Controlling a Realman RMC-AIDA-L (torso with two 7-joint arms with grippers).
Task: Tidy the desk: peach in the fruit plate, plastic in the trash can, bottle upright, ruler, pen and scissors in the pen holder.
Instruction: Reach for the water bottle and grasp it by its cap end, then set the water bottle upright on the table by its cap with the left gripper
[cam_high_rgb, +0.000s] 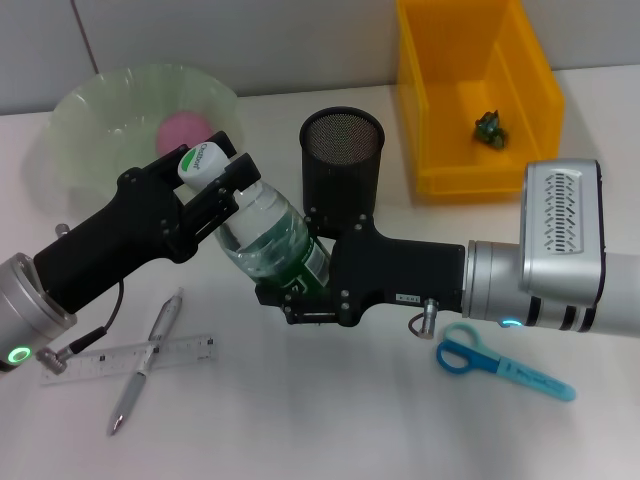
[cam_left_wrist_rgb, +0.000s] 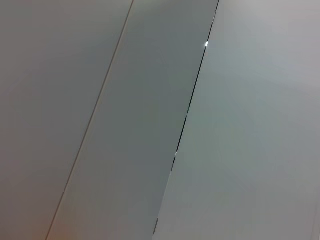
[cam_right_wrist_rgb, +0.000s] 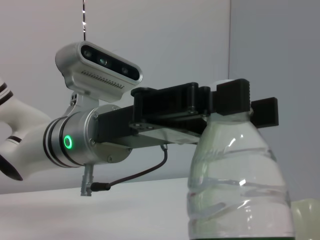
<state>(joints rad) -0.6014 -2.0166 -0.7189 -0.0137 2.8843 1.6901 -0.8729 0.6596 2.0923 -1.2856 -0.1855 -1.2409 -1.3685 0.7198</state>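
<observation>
**Two tools share one bottle over a half-tidied table**

The left tool (cam_high_rgb: 215, 175) is closing on the white cap of the bottle (cam_high_rgb: 270, 235), while the right tool (cam_high_rgb: 300, 290) clamps the green-labelled lower body; the bottle appears to stand between them in mid-table, tilted toward the left tool in the head view. Behind the left tool, the peach (cam_high_rgb: 185, 128) already sits in the fruit plate (cam_high_rgb: 90, 115). Below that tool's arm, the ruler (cam_high_rgb: 130, 360) lies flat with the pen (cam_high_rgb: 145, 365) crossed over it. Just behind the right tool stands the mesh pen holder (cam_high_rgb: 343, 150), nothing visible in it. Farther right, the yellow trash can (cam_high_rgb: 440, 100) holds a small dark scrap, probably the plastic (cam_high_rgb: 490, 126). In front of the right arm lie the blue scissors (cam_high_rgb: 500, 365).

The risk now lies in the release. Once both tools grip, an uneven pull could squeeze or twist the thin plastic, and letting go before the base sits flat would likely tip the bottle back over. The pen holder stands close enough that a swinging right arm might knock it.
</observation>
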